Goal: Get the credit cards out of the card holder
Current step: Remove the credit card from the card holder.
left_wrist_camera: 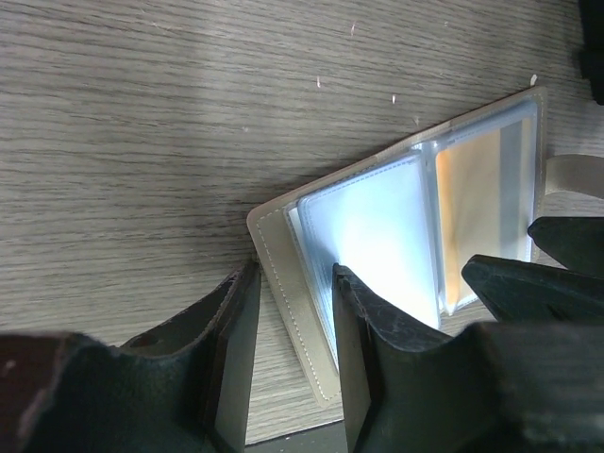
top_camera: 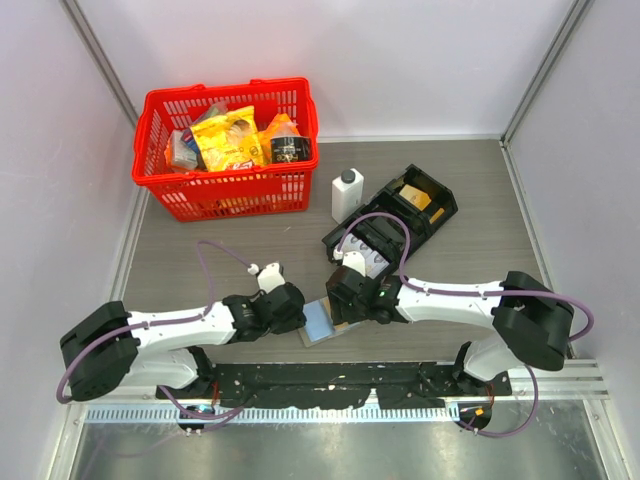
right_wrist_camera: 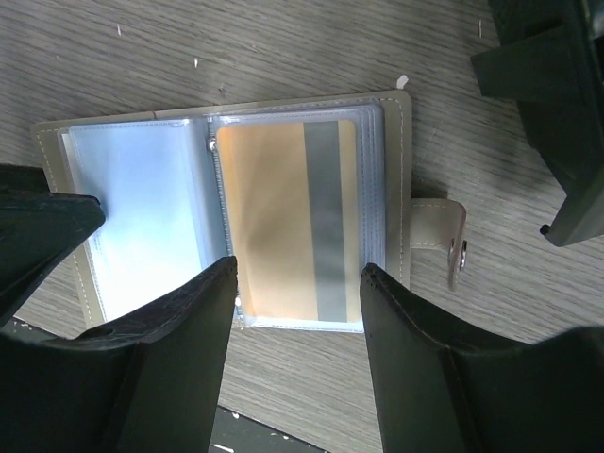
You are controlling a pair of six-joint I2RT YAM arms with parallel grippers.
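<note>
The card holder (top_camera: 320, 322) lies open and flat on the wooden table between my two grippers. Its left clear sleeve (right_wrist_camera: 142, 208) glares pale blue. The right sleeve holds an orange credit card (right_wrist_camera: 283, 217) with a grey stripe, also seen in the left wrist view as the orange card (left_wrist_camera: 469, 189). My left gripper (left_wrist_camera: 295, 274) is open and straddles the holder's tan stitched left edge (left_wrist_camera: 283, 274), one finger on the table side, the other over the sleeve. My right gripper (right_wrist_camera: 298, 269) is open just above the near edge of the orange card. The snap strap (right_wrist_camera: 444, 231) sticks out to the right.
A red basket (top_camera: 228, 145) of groceries stands at the back left. A white bottle (top_camera: 346, 193) and a black compartmented tray (top_camera: 400, 215) sit just behind the right gripper (top_camera: 345, 305). A black mat (top_camera: 330, 380) runs along the near edge.
</note>
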